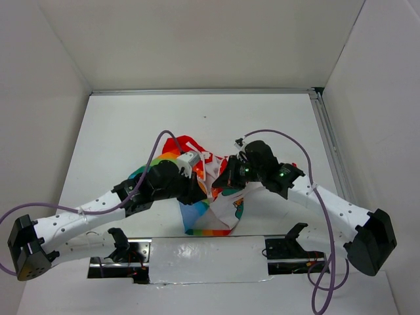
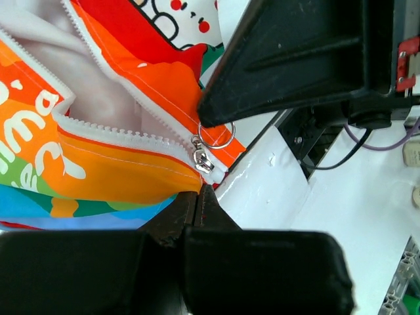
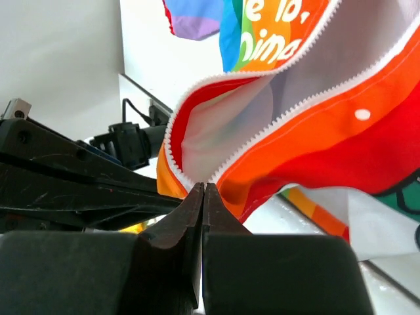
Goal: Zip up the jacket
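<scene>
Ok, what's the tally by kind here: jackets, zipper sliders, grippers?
jacket: 1
zipper slider: 1
grippers: 2, left gripper and right gripper, both pinched shut on the jacket
Total: 4

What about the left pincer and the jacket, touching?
Touching. In the left wrist view the left pincer pinches the jacket hem right below the slider.

From above, the jacket's (image 1: 218,216) middle lies covered over
</scene>
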Robot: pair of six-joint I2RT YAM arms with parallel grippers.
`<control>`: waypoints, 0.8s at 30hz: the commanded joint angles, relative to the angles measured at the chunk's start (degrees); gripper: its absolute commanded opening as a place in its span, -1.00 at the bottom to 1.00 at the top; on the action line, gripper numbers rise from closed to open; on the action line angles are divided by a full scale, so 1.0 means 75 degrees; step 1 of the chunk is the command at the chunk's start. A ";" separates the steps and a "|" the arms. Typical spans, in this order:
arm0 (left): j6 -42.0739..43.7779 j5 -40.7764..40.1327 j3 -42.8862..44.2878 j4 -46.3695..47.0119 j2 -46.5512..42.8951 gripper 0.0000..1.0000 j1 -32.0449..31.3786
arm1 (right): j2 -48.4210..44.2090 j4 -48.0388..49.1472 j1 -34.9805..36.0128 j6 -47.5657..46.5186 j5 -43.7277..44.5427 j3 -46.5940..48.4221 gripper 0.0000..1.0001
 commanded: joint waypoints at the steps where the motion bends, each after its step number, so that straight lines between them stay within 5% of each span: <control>1: 0.0468 0.1144 -0.0219 -0.0216 -0.0239 -1.00 -0.0160 | -0.0218 0.0620 -0.0051 -0.0602 0.1167 0.0342 -1.00; 5: 0.0341 0.0655 0.0282 -0.0624 -0.0040 -1.00 -0.0124 | -0.0124 0.0505 0.0161 -0.1578 0.0250 0.0494 -1.00; 18: 0.1031 -0.1150 0.1444 -0.1738 0.0418 0.90 -0.0195 | 0.0064 -0.0082 -0.0202 -0.1508 -0.1368 0.0775 -1.00; 24: 0.2144 -0.2954 0.0941 -0.1306 0.0230 0.99 -0.0920 | 0.0181 -0.0304 -0.0495 -0.1450 -0.1859 0.0962 -1.00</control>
